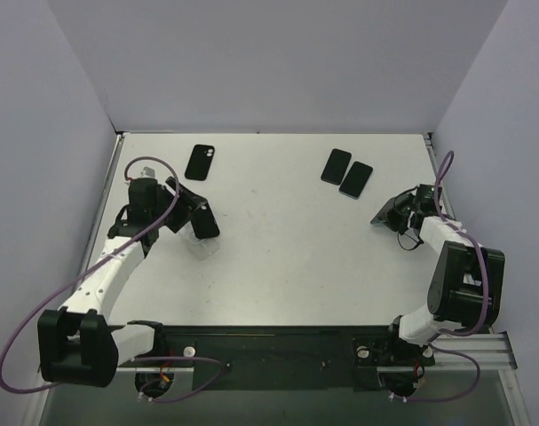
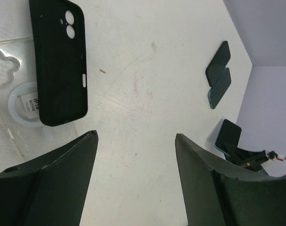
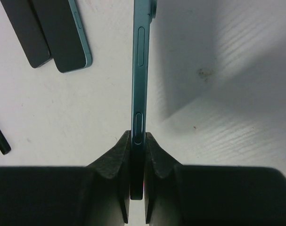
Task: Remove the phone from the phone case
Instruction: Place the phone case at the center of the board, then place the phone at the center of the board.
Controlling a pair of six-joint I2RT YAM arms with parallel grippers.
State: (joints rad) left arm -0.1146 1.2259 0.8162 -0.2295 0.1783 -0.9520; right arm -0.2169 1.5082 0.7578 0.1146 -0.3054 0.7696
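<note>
My right gripper is shut on a teal phone, seen edge-on, with no case on it and held above the table. In the top view this gripper is at the right side with the phone tilted in it. My left gripper is open and empty over bare table. An empty black phone case lies just beyond its left finger, on a clear case with a white ring. In the top view the black case lies beside the left gripper.
Two dark phones lie side by side at the back right, and show in the right wrist view. Another black case lies at the back left. Grey walls enclose the table on three sides.
</note>
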